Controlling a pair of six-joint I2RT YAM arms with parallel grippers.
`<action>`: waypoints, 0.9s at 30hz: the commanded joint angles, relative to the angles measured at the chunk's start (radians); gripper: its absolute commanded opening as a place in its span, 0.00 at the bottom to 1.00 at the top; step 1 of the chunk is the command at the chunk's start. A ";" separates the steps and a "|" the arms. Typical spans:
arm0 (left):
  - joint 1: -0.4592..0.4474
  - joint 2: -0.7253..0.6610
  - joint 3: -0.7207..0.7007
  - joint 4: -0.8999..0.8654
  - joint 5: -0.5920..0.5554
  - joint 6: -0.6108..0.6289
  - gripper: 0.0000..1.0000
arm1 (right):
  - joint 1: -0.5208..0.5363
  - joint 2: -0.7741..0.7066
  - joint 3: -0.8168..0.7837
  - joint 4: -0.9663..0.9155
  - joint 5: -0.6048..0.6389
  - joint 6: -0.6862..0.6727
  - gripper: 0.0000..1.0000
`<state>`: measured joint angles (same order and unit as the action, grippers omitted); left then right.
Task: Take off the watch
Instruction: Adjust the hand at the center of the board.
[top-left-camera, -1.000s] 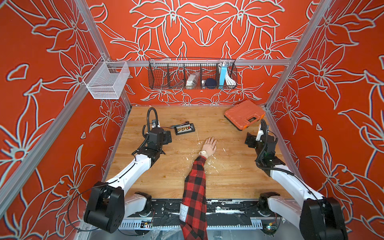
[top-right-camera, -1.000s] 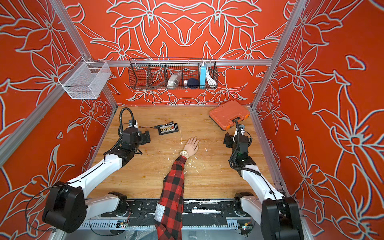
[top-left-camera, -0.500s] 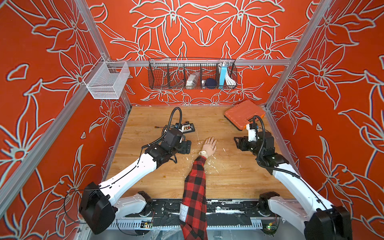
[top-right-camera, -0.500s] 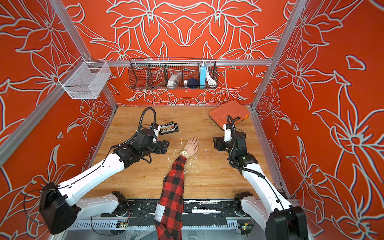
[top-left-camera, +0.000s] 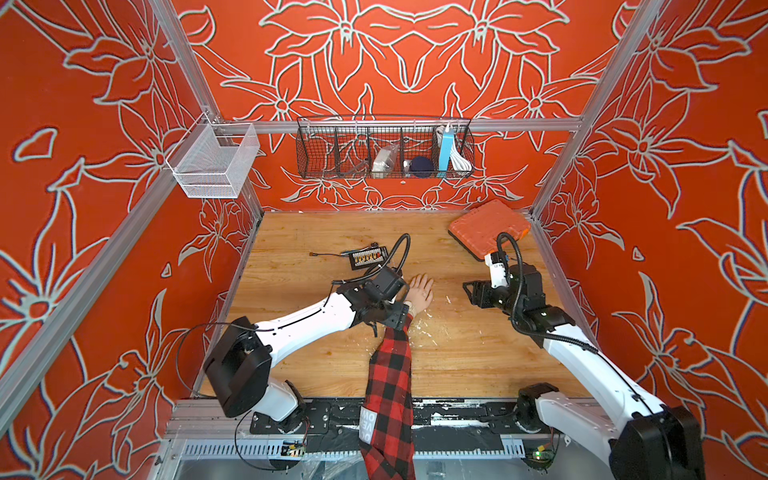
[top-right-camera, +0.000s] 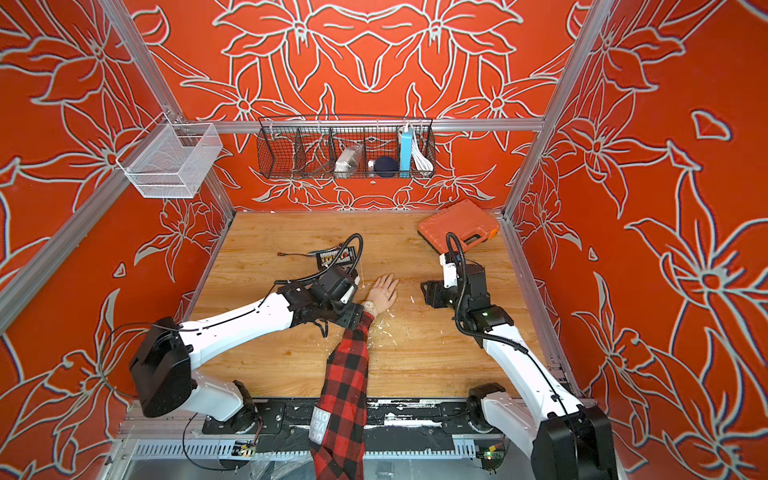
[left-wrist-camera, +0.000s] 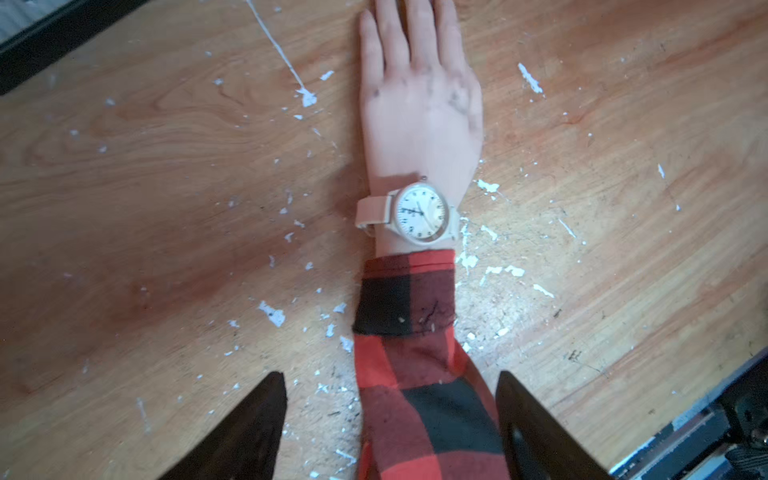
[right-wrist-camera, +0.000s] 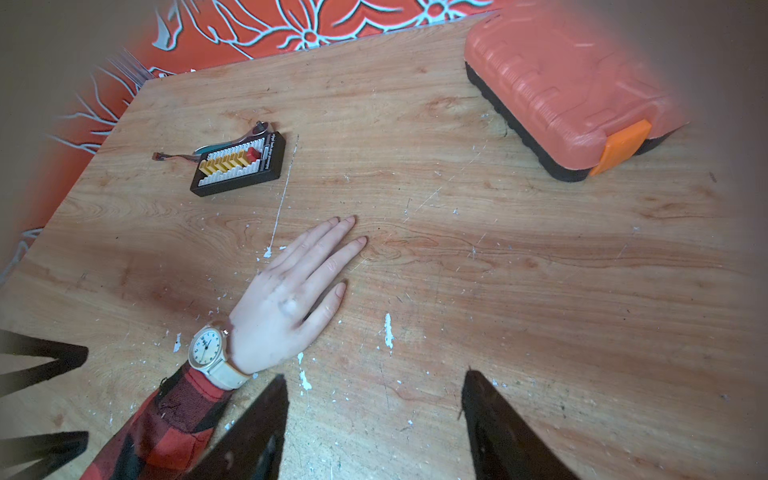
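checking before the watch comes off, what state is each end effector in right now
Left end effector: open, holding nothing.
Right end effector: open, holding nothing.

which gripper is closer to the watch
Left. The left gripper hangs open over the plaid sleeve, just behind the watch, jaws straddling it. The right gripper, also open, stands off to the side of the hand.

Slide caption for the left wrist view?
Left gripper, fingers open, straddles the plaid sleeve, short of the watch on the wrist; hand flat on the table.
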<state>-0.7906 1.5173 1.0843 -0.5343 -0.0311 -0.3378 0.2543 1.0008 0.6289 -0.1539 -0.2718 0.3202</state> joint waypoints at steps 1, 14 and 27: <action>-0.031 0.060 0.066 -0.063 0.028 0.028 0.76 | 0.002 0.006 -0.001 -0.015 0.003 -0.012 0.69; -0.044 0.257 0.173 -0.103 -0.091 0.086 0.74 | 0.002 0.032 0.009 -0.025 -0.013 -0.003 0.69; -0.044 0.390 0.223 -0.066 -0.106 0.097 0.66 | 0.003 0.038 0.017 -0.039 -0.020 -0.003 0.68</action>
<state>-0.8314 1.8870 1.2919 -0.5968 -0.1215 -0.2504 0.2543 1.0401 0.6289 -0.1829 -0.2737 0.3206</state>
